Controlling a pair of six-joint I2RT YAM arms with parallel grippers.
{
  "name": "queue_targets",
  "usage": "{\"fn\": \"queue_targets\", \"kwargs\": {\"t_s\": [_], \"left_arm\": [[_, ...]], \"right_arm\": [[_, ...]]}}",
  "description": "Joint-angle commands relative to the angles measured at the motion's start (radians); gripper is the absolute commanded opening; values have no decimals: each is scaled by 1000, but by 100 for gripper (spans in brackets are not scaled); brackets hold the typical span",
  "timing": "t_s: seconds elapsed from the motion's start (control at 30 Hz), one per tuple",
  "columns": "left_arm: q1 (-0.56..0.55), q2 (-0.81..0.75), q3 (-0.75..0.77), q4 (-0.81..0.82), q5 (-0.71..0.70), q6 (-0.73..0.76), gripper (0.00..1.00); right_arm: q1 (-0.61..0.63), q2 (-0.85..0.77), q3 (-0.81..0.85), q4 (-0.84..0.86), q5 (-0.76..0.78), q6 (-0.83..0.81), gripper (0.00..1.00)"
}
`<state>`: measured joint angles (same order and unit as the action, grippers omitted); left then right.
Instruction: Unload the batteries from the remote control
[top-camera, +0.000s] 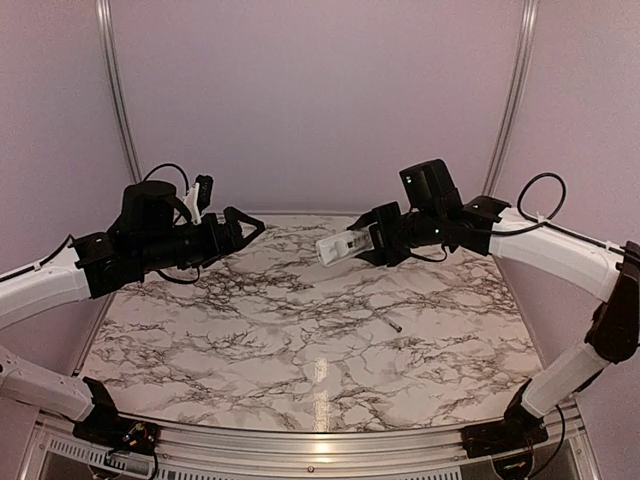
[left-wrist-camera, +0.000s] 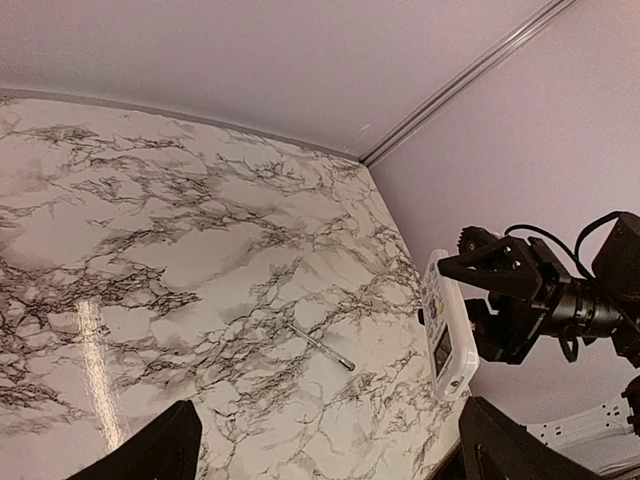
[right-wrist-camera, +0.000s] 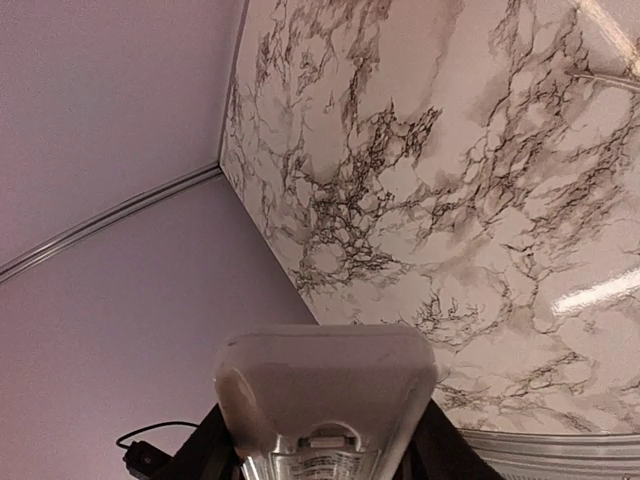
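Remote control (top-camera: 345, 246) hangs in the air over the far half of the marble table (top-camera: 230, 330), pinched by one end in the right claw (top-camera: 374, 240), whose jaws are part-closed on its sides. Its long axis runs 2-to-8 o'clock. The free end aims at the left claw (top-camera: 247, 226), which stands wide open and empty at the remote's 9 o'clock, a clear gap between them. Left is thus the free arm for the coming move, I judge. From the left wrist, the remote stands near upright at 4 o'clock, button face toward the lens, and a thin grey rod (left-wrist-camera: 322, 347) lies on the table at its 9 o'clock. From the right wrist, the remote's end fills the 6 o'clock edge between dark fingers (right-wrist-camera: 205, 450). Batteries show in no view. Lilac walls (top-camera: 320, 100) close the table in.
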<state>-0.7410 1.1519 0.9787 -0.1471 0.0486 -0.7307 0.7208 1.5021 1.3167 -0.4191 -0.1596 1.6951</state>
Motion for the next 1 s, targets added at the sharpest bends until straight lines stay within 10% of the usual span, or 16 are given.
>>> {"fn": "queue_targets", "kwargs": {"t_s": [0.0, 0.97], "left_arm": [[-76, 96, 50, 163, -28, 23, 94], [-195, 479, 354, 182, 114, 85, 65]], "right_arm": [[3, 30, 94, -86, 12, 95, 0], [0, -2, 114, -145, 7, 148, 0]]}}
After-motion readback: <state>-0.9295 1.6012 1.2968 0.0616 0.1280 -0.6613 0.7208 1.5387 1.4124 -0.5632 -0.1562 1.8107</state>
